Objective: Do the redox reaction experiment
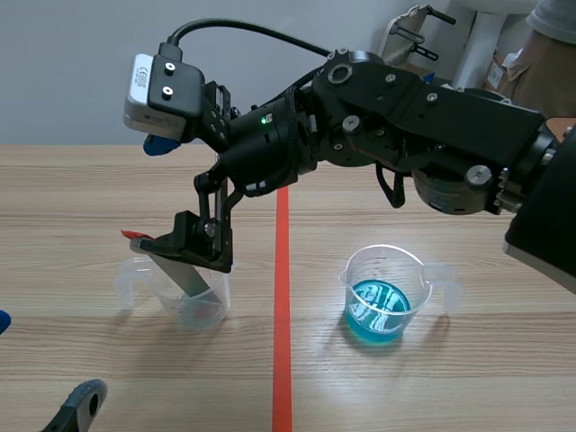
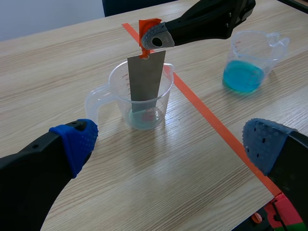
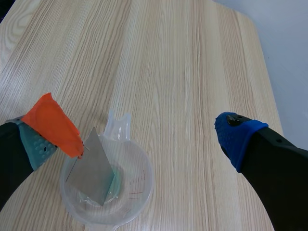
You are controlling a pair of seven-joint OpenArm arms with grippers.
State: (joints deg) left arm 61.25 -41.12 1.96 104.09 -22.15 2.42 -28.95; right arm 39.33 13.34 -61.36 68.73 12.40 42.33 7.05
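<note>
Nearest are the two fingers of my left gripper (image 2: 169,142), spread wide with nothing between them. They are thick black stems, one capped with a bright blue dotted pad (image 2: 74,143), the other with a duller grey-blue one (image 2: 263,140). Under them runs the table (image 2: 144,187), pale wood-grain laminate crossed by a flat orange-red tape line (image 2: 211,120).

At twelve o'clock ahead of that gripper stands the clear beaker (image 2: 166,96). It is thin see-through plastic, round, with a loop handle and a pouring lip, and a faint bluish film lies at its bottom. Inside it leans the metal strip (image 2: 146,79), a flat dull-grey rectangle with its lower end near the beaker's floor and its upper end above the rim. A crumpled orange tape tab (image 2: 147,26) is stuck to its top.

My right gripper (image 3: 135,139) hangs over this beaker with its fingers far apart, clamping nothing. Only its grey-green pad (image 3: 36,144) lies against the tab.

Farther off, at about two o'clock from the clear beaker and across the line, stands a second beaker (image 2: 255,45) of the same plastic. It holds a shallow layer of glossy turquoise-blue liquid (image 2: 243,77).
</note>
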